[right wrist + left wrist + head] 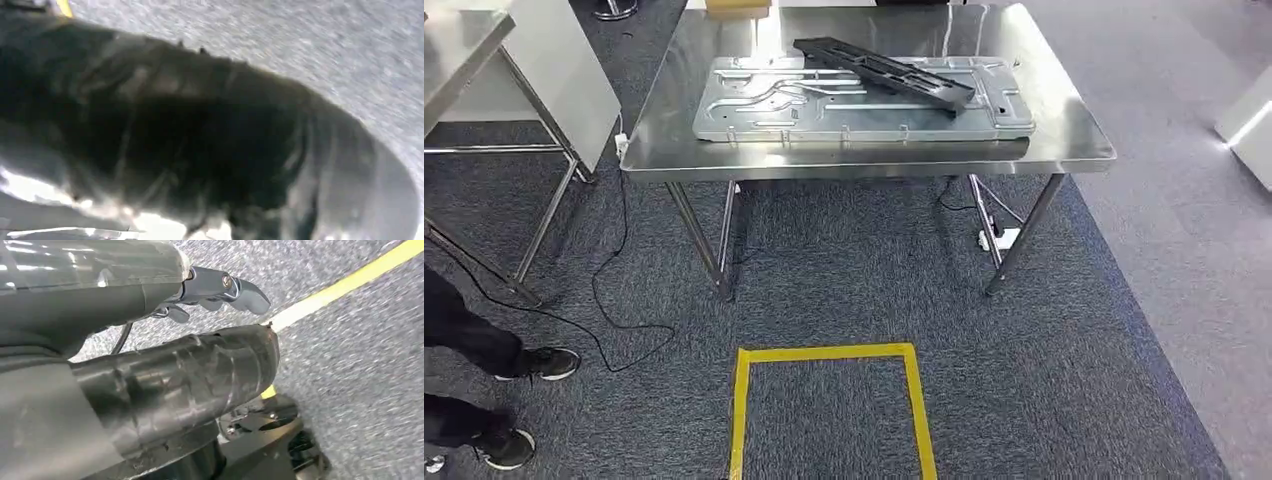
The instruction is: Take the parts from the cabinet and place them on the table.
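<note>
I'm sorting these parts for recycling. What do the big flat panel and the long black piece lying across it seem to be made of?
The flat panel looks like stamped sheet metal, bare silver with a dull sheen: pressed ribs and channels show, and it reflects light much as the steel table does. The long black piece looks like moulded plastic, matt, with ribbed detail along it; painted metal cannot be ruled out.

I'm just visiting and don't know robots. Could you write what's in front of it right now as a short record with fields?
Table: steel table ahead, on grey carpet
On table: flat silver metal panel
On the panel: long black plastic part, lying diagonally
Floor: yellow tape outline in front of the table
Cable: black cord trailing across the carpet
Person: legs and dark shoes at the left
Left hand: hanging over the carpet, holding nothing
Right hand: too blurred to tell
</note>
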Tool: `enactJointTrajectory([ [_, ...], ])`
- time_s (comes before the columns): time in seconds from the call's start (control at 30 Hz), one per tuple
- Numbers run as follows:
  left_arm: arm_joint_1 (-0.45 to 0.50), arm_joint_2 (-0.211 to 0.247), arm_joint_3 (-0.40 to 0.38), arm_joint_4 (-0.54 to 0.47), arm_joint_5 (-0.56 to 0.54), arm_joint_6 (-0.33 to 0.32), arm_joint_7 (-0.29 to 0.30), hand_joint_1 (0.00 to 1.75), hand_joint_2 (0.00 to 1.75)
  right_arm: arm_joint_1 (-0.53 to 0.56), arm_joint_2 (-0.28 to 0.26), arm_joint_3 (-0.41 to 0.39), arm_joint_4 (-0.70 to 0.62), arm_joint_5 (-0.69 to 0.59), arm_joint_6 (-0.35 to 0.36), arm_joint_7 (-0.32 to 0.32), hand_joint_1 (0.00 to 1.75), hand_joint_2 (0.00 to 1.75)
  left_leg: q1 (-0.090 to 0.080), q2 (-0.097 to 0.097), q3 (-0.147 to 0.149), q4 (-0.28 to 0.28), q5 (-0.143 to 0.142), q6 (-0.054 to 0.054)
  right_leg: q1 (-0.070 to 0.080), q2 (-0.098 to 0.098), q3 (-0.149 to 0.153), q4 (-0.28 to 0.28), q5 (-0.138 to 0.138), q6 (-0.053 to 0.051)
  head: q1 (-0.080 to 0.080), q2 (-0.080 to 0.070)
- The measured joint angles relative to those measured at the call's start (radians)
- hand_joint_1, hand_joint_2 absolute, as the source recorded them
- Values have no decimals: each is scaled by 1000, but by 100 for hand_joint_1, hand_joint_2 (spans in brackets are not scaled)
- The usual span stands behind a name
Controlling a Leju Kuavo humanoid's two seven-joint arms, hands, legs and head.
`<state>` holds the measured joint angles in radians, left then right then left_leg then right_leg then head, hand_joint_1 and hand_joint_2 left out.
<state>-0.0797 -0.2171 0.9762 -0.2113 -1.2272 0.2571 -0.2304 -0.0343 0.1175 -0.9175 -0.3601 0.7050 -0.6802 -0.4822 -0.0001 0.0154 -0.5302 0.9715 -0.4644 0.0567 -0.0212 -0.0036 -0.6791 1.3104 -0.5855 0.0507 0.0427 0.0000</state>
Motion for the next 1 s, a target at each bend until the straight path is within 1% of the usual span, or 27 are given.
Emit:
enactJointTrajectory([
  [0.03,0,0,1,0,0,0,0,0,0,-1,0,-1,9,2,3,5,0,0,1,0,-15,8,6,-4,-4,0,39,-44,37,2,0,0],
  [0.07,0,0,1,0,0,0,0,0,0,-2,0,-2,20,5,13,14,0,0,4,0,-30,18,10,-9,-8,0,97,-120,67,4,0,0],
  [0.1,-1,0,2,0,0,0,-1,0,0,-6,0,-3,29,5,28,24,0,0,5,0,-43,31,13,-13,-13,0,170,-221,73,7,0,0],
  [0.13,-1,0,2,0,0,1,-1,0,0,-12,1,-6,37,4,40,33,0,0,0,-1,-57,45,14,-20,-11,2,212,-295,43,8,0,0],
  [0.17,-2,0,2,0,0,1,-2,0,0,-16,2,-11,45,4,56,46,0,0,-1,-1,-62,51,19,-28,-3,8,211,-303,35,-10,-3,0],
  [0.23,-2,0,4,0,0,1,-2,0,0,-15,4,-18,58,10,68,71,0,0,1,-1,-64,49,32,-41,1,5,200,-303,41,-24,-3,0],
  [0.27,0,0,5,0,0,1,-2,0,0,-14,5,-19,64,13,71,78,0,0,3,-2,-67,49,38,-49,-1,3,191,-306,50,-36,0,0],
  [0.3,1,0,6,0,0,1,-2,0,0,-16,9,-23,69,13,75,82,0,0,9,-5,-77,62,23,-54,-3,-3,182,-309,61,-50,-1,0],
  [0.33,2,0,6,0,0,2,-2,0,0,-17,9,-25,71,10,84,84,0,0,9,-6,-92,92,-25,-58,-2,-2,170,-309,70,-59,-2,0],
  [0.4,4,0,6,0,0,1,0,0,0,-16,9,-29,74,6,96,93,0,0,11,-6,-135,236,-144,-64,4,-2,144,-308,88,-67,-2,0],
  [0.43,4,0,6,0,0,1,0,0,0,-16,9,-32,78,6,98,101,0,0,11,-6,-152,306,-179,-64,7,-3,132,-308,97,-68,-2,0],
  [0.47,3,0,6,0,0,1,0,0,0,-16,9,-34,81,6,99,106,0,0,10,-6,-155,352,-185,-62,11,-4,118,-306,107,-69,-2,0],
  [0.5,3,0,6,0,-1,1,0,0,0,-16,11,-35,84,6,100,109,0,0,10,-7,-138,352,-163,-59,13,-4,107,-304,115,-69,-2,0],
  [0.53,4,0,6,0,-1,1,0,0,0,-16,13,-37,86,6,101,114,0,0,9,-7,-95,307,-121,-54,15,-4,96,-301,122,-69,-2,0],
  [0.57,3,0,7,0,-1,1,0,0,0,-16,15,-41,87,6,106,114,0,0,7,-7,-36,228,-84,-47,17,-3,89,-297,129,-68,-2,0],
  [0.6,1,1,7,0,-1,1,0,0,0,-17,16,-43,89,6,107,114,0,0,2,-7,29,134,-63,-38,18,-2,84,-294,134,-66,-2,0],
  [0.63,-1,3,7,0,-1,1,-1,0,0,-17,22,-44,90,5,110,114,0,0,-4,-8,81,47,-80,-24,17,-3,80,-292,139,-63,-2,0],
  [0.67,-3,3,8,0,-1,1,-2,0,0,-17,26,-45,91,4,113,114,0,0,-6,-7,106,1,-88,-22,19,-2,75,-290,146,-55,-2,0],
  [0.73,-4,4,9,0,-1,1,-5,0,0,-18,26,-50,93,4,115,114,0,0,-11,-7,92,-2,-88,-20,14,-6,70,-292,162,-44,-2,0],
  [0.77,-4,4,9,0,0,1,-5,0,0,-18,28,-50,94,4,117,114,0,0,-12,-7,89,-6,-80,-12,15,-6,71,-296,169,-37,-2,0],
  [0.8,-2,3,10,0,0,1,-6,0,0,-18,28,-51,94,1,120,114,0,0,2,-2,88,-21,-61,-4,16,-5,67,-288,163,-31,-2,0],
  [0.83,-2,3,11,0,0,1,-6,0,0,-18,28,-54,94,-4,127,114,0,0,0,0,80,-24,-52,2,14,-1,60,-269,126,-27,-1,0],
  [0.87,-3,3,11,0,0,1,-6,0,0,-18,28,-58,94,-9,136,114,0,0,-1,1,68,-23,-43,11,13,0,43,-215,63,-24,-1,0],
  [0.9,-3,3,11,0,0,1,-7,0,0,-18,28,-60,95,-11,139,113,0,0,-1,0,55,-20,-34,12,11,1,20,-139,4,-20,0,0],
  [0.93,-2,3,11,0,0,1,-7,0,0,-18,28,-60,96,-13,139,113,0,0,-2,1,42,-18,-26,11,9,2,-2,-60,-37,-14,-1,0],
  [0.97,-2,3,12,0,0,0,-8,0,0,-18,28,-60,96,-13,142,113,0,0,-3,2,26,-12,-19,10,6,2,-13,-2,-48,-10,-1,0],
  [1.0,-1,3,13,0,0,0,-7,0,0,-18,28,-61,96,-15,146,111,0,0,-2,3,16,-6,-13,7,3,1,-5,9,-30,-7,-1,0],
])
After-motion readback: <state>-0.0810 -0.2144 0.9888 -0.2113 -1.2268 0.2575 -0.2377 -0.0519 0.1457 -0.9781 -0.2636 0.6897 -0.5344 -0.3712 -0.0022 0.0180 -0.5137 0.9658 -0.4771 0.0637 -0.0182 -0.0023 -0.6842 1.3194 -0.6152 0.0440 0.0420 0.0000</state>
